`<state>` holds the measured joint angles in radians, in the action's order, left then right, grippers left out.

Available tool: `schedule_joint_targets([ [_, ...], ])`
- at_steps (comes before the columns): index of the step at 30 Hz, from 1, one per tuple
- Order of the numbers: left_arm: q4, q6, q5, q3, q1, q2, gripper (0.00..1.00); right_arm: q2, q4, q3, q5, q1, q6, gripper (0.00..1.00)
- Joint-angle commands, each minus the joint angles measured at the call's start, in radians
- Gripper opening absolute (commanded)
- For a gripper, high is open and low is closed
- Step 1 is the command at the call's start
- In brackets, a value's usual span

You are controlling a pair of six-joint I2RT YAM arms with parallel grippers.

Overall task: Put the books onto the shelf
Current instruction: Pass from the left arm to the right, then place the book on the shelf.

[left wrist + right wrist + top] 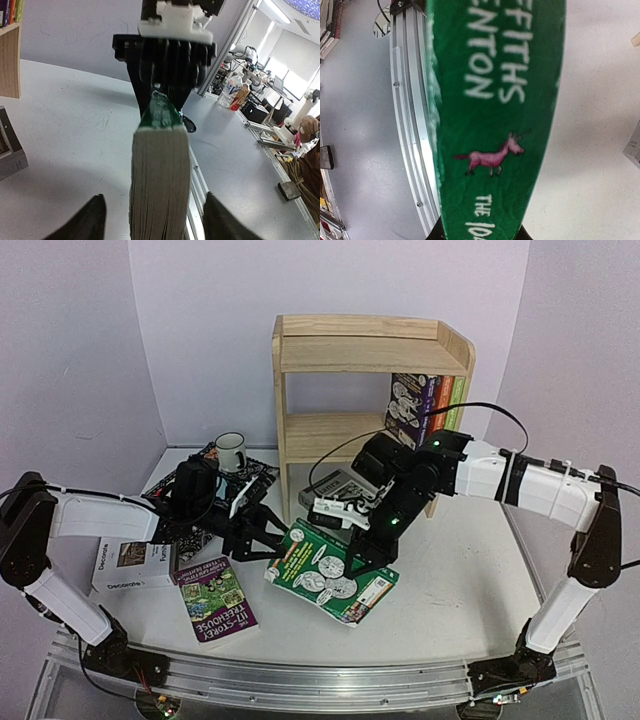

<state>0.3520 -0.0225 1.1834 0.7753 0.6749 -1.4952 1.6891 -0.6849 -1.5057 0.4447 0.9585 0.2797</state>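
Lilac walls enclose a white desk (pixel 450 570), with the pine shelf (pixel 365 355) standing at the back centre. A row of paperbacks (pixel 428 400) stands upright at the right end of its lower tier, showing purple, orange and light green spines.

The green book (pixel 335 570) sits tilted in front of the shelf, between the two arms, with its cartoon cover turned upward. Whether its near corner rests on the desk I cannot tell. The right end effector (pixel 365 552) pinches the book on the side toward the shelf. Its wrist view is filled by the green spine, with white lettering and a small pink animal. The left end effector (pixel 156 199) stands spread, one finger on each side of the book's page edge. A gap shows on both sides, so it is not touching the book.

A purple book (pixel 215 600) lies flat near the front left. The white Decorate book (pixel 130 565) lies just to its left, under the left arm. A grey book (pixel 335 490) rests at the foot of the shelf, partly hidden by the right arm. A white mug (pixel 231 450) sits at the back edge of the dark patterned placemat (pixel 205 480), at the back left.
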Motion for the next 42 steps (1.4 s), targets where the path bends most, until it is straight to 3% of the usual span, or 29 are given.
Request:
schedule_joint_targets([
  [1, 0.055, 0.012, -0.060, 0.030, -0.005, 0.011, 0.95, -0.026, -0.025, 0.017, -0.090, 0.007, 0.010, 0.00],
  [5, 0.055, 0.019, -0.162, 0.002, -0.014, 0.039, 1.00, -0.108, 0.071, 0.125, -0.234, 0.006, -0.035, 0.00],
  [13, 0.055, 0.137, -0.520, -0.055, -0.038, 0.164, 1.00, -0.243, 0.277, 0.276, -0.514, -0.009, -0.149, 0.00],
  [20, 0.055, 0.225, -0.889, -0.133, -0.043, 0.333, 1.00, -0.355, 0.609, 0.406, -0.752, -0.010, -0.282, 0.00],
  [26, 0.055, 0.236, -0.922, -0.160, -0.044, 0.393, 0.99, -0.409, 0.890, 0.501, -0.832, -0.010, -0.403, 0.00],
  [31, 0.053, 0.252, -0.913, -0.175, -0.043, 0.414, 0.99, -0.460, 1.090, 0.569, -0.846, -0.011, -0.401, 0.00],
  [37, 0.053, 0.271, -0.919, -0.187, -0.042, 0.442, 0.99, -0.421, 1.250, 0.586, -1.028, -0.009, -0.369, 0.00],
  [42, 0.053, 0.278, -0.920, -0.187, -0.042, 0.459, 0.99, -0.403, 1.392, 0.622, -1.075, -0.010, -0.339, 0.00],
])
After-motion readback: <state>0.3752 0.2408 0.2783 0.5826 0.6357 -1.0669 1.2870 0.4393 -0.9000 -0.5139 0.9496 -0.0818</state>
